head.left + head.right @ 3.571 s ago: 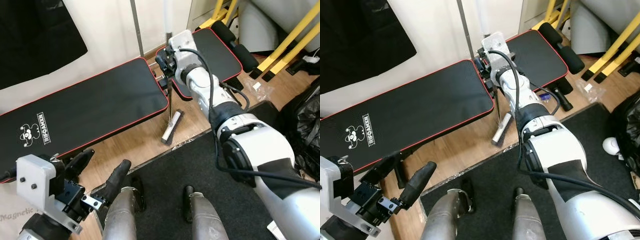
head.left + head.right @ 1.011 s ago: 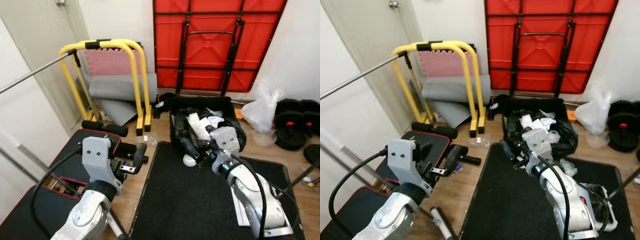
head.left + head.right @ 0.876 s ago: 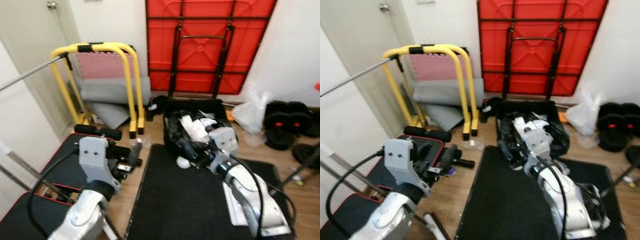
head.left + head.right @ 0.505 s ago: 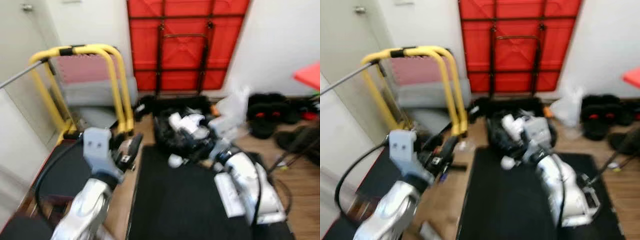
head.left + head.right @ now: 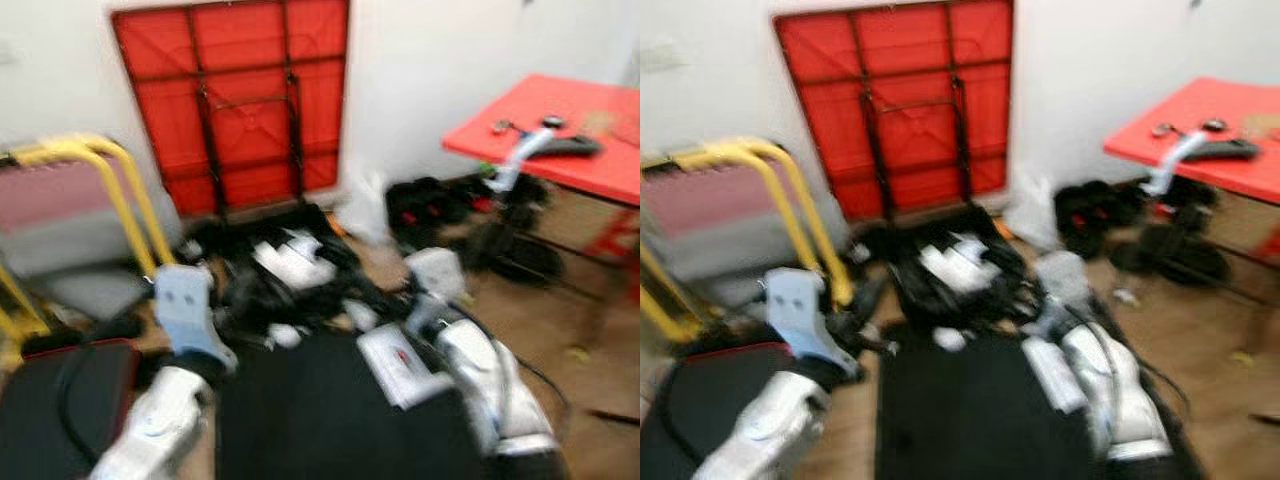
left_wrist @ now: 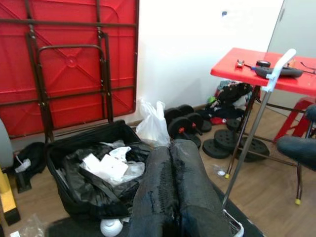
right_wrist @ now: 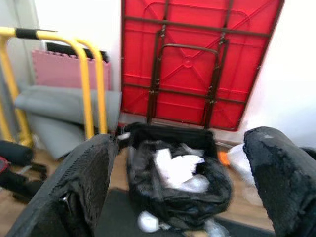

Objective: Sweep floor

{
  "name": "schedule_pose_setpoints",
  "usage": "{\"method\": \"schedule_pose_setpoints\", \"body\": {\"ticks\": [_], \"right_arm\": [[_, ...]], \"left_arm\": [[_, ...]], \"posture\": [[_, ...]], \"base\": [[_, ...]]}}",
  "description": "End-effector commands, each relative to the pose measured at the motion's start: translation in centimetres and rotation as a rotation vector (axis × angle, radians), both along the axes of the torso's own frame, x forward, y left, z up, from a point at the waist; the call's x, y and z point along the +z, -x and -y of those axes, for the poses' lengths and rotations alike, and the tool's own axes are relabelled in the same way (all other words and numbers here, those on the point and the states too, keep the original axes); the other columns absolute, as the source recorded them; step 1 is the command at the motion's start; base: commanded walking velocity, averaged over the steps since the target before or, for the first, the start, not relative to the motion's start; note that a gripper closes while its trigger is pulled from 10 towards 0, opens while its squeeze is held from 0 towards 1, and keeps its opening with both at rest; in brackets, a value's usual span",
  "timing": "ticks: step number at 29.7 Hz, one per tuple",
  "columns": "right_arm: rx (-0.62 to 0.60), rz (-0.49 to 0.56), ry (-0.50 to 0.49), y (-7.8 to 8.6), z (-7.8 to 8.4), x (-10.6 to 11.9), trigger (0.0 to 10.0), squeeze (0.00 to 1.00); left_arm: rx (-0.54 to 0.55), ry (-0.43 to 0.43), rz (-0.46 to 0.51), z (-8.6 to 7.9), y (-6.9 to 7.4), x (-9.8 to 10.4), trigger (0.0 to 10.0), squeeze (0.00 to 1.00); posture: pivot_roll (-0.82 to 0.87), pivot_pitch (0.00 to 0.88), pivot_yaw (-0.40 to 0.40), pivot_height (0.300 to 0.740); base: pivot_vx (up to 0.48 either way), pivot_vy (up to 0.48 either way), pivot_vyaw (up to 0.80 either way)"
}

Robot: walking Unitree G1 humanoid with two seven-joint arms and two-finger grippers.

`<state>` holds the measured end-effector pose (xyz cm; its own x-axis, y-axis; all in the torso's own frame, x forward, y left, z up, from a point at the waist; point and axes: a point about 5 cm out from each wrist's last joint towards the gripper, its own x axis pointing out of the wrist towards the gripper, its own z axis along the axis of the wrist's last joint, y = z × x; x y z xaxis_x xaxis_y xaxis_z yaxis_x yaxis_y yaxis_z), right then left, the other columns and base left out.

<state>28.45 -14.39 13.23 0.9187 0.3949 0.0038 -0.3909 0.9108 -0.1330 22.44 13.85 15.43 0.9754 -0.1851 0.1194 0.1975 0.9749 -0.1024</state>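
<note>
1. Both head views are blurred. The silver left arm rises from the lower left of the frame, and its left gripper (image 6: 174, 190) shows in its wrist view with the two black fingers (image 6: 157, 192) pressed flat together, nothing between them.
2. The silver right arm sits in the lower right of the frame. The right gripper (image 7: 185, 168) is spread wide in its wrist view, one black finger (image 7: 81, 185) at each side of the picture with empty air between them; it holds nothing.
3. A long-handled sweeping tool with a pale handle leans by the red tabletop.
4. A black bin lined with a black plastic bag (image 6: 86, 170) and stuffed with crumpled white paper stands at mid-frame in the head views, at the far edge of a dark floor mat (image 5: 330, 420).
5. A small white ball-like object (image 6: 110, 226) lies on the floor just beside the bin.
6. A red folded table with a dark metal frame (image 5: 235, 100) leans against the white wall in the upper left of the frame.
7. A yellow tubular rack (image 5: 790, 190) stands at the left edge.
8. A red tabletop (image 5: 555, 130) fills the upper right, with black weight plates (image 6: 190, 123) on the wooden floor (image 6: 266, 197) below it.
9. A white plastic bag (image 6: 153, 126) sits between the bin and the weights.
</note>
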Motion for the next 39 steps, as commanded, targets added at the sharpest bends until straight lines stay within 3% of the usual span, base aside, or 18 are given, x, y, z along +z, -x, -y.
{"method": "schedule_pose_setpoints", "body": {"ticks": [1, 8, 15, 16, 23, 39], "right_arm": [[-0.007, 0.015, 0.029, -0.2, 0.2, 0.1, 10.0, 0.00], [0.035, 0.008, 0.041, -0.3, 0.0, -0.2, 10.0, 0.00], [0.046, 0.001, 0.067, -0.4, 0.1, -0.3, 10.0, 0.00], [0.046, -0.001, 0.067, -0.5, 0.1, -0.4, 10.0, 0.00], [0.046, -0.006, 0.080, -0.5, 0.2, -0.8, 10.0, 0.00], [0.026, -0.016, 0.053, -0.7, 0.6, -1.1, 10.0, 0.00]], "left_arm": [[0.027, -0.015, -0.004, -0.2, 0.0, -0.2, 0.0, 0.00], [0.106, -0.035, -0.002, -0.9, -0.4, -0.3, 0.0, 0.00], [0.122, -0.044, -0.004, -0.9, -0.6, -0.4, 0.0, 0.00], [0.110, -0.060, -0.015, -0.7, -0.6, -0.5, 10.0, 0.00], [0.081, -0.094, -0.037, -0.1, -0.4, -1.0, 10.0, 0.00], [0.080, -0.082, -0.073, 0.1, -0.7, -1.6, 10.0, 0.00]], "posture": [[-0.10, 0.000, 0.000, 0.740], [-0.10, 0.000, 0.006, 0.740], [-0.10, 0.000, 0.002, 0.740], [-0.10, 0.000, 0.003, 0.740], [-0.11, 0.000, 0.003, 0.740], [-0.11, 0.000, -0.001, 0.740]], "base": [[0.000, 0.000, 0.00], [0.000, 0.000, 0.00], [0.000, 0.000, 0.79], [0.000, 0.000, 0.79], [0.000, 0.000, 0.79], [0.000, -0.019, 0.69]]}}
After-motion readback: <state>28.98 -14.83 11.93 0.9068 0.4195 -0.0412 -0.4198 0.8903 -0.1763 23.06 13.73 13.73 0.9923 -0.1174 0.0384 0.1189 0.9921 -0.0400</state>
